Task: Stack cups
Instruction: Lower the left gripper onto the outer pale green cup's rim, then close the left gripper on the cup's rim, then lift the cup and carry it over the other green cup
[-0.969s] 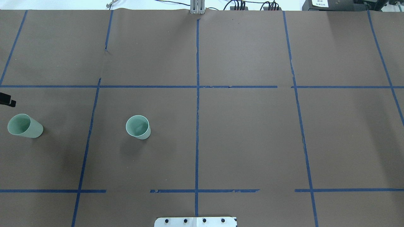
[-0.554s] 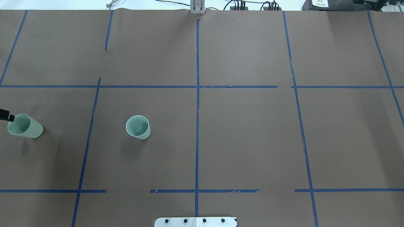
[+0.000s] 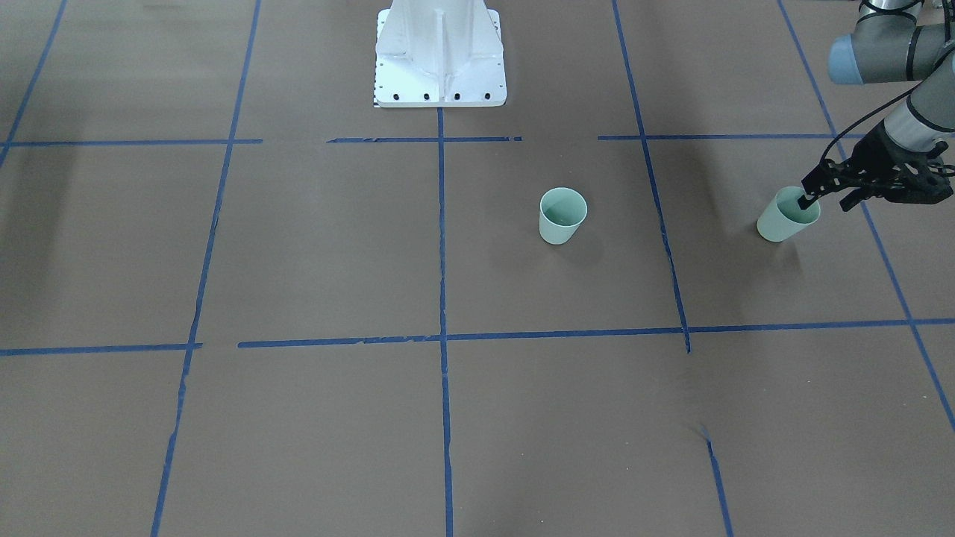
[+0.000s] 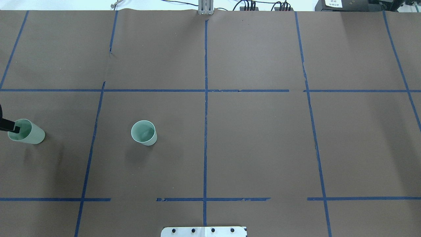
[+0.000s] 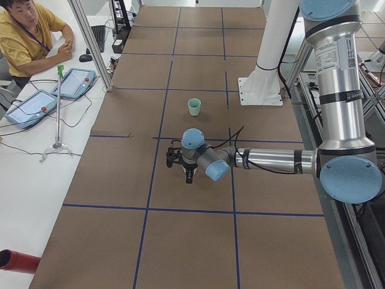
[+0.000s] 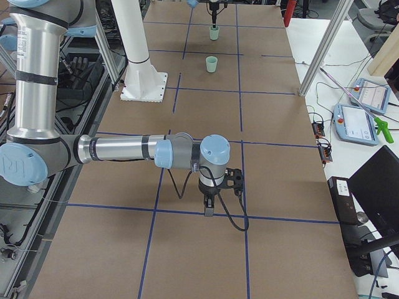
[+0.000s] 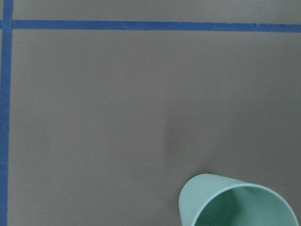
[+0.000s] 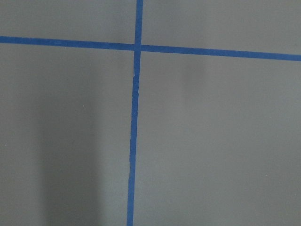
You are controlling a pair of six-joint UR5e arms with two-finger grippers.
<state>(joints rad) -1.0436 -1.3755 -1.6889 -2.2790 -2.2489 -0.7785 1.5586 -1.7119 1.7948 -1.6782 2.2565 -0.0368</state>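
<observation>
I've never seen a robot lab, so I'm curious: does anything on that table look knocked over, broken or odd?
Nothing serious. The outer cup and the middle cup stand upright, nothing spilled. Only the blue tape grid looks worn: ragged edges, with gaps in some lines.

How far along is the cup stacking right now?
Done: nothing; the two cups stand apart, the near-centre cup untouched. In hand: the left gripper looks open at the far-left cup, one finger inside its mouth. Left: grasp, lift, carry over, nest it. The right gripper hangs far from both cups.
</observation>
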